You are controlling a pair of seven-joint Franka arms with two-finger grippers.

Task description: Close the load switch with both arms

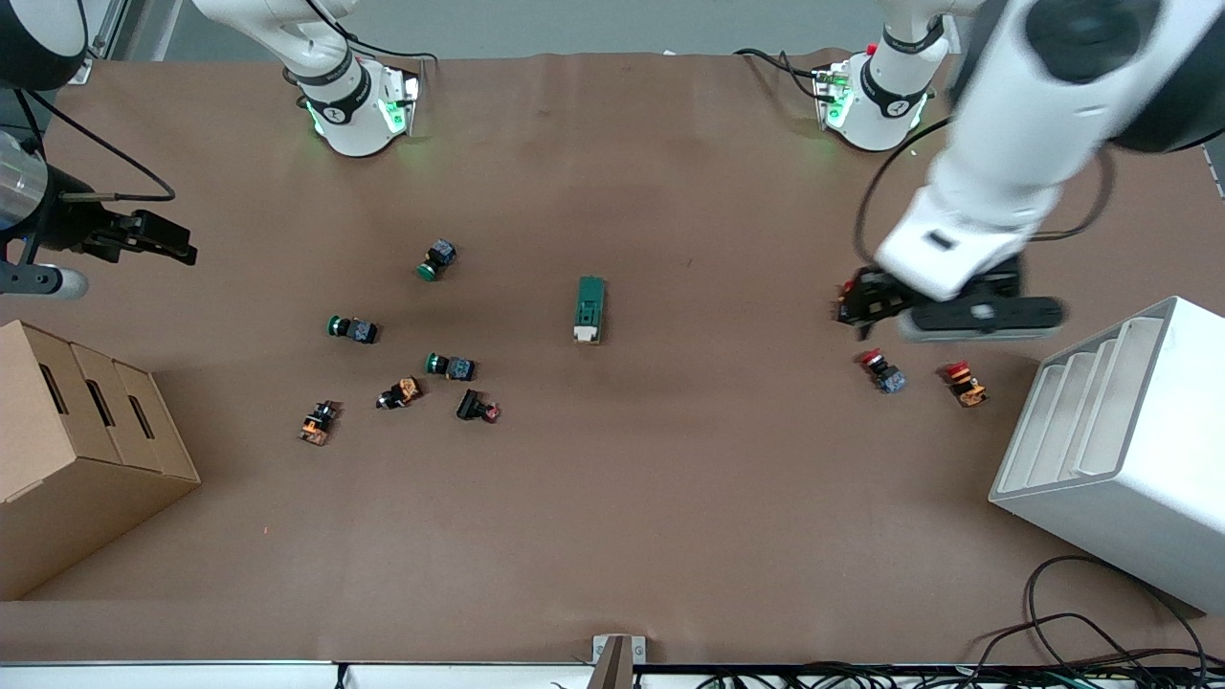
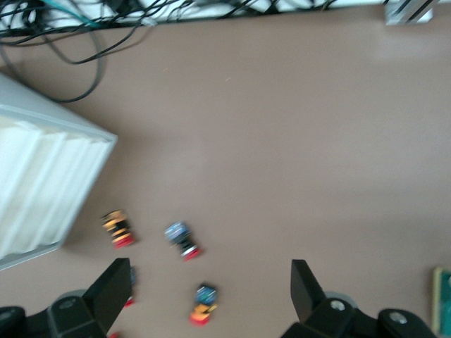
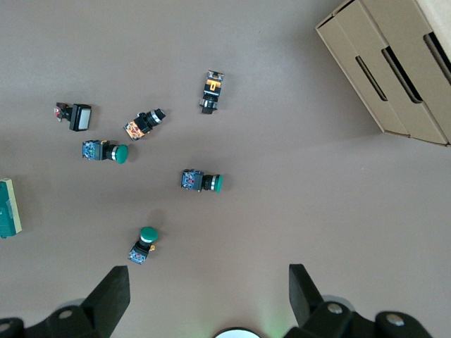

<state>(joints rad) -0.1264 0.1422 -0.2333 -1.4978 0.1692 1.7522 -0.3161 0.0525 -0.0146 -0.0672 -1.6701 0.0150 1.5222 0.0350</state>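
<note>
Front view first: I see the load switch [image 1: 590, 309] lying alone near the middle of the frame on the brown table [image 1: 612, 536], its cream lever end toward the lower edge. My left end effector [image 1: 866, 304] hangs at mid right of the frame, over the table just above two red-capped push buttons [image 1: 881, 370]; I cannot tell its finger state from here. My right end effector [image 1: 153, 237] sits at the upper left of the frame, above the cardboard box [image 1: 81, 450]. A scatter of green-capped push buttons [image 1: 352, 328] lies left of centre. A white rack [image 1: 1120, 450] stands at lower right.

Left wrist view: I see the left end effector [image 2: 210, 285] released, its fingers [image 2: 111, 290] spread wide along the frame's bottom. The load switch [image 2: 442, 299] barely shows at the lower right edge.

Right wrist view: the right end effector [image 3: 208, 292] is likewise released at the frame's bottom. The load switch [image 3: 7, 208] is cut off at the middle left edge.
</note>
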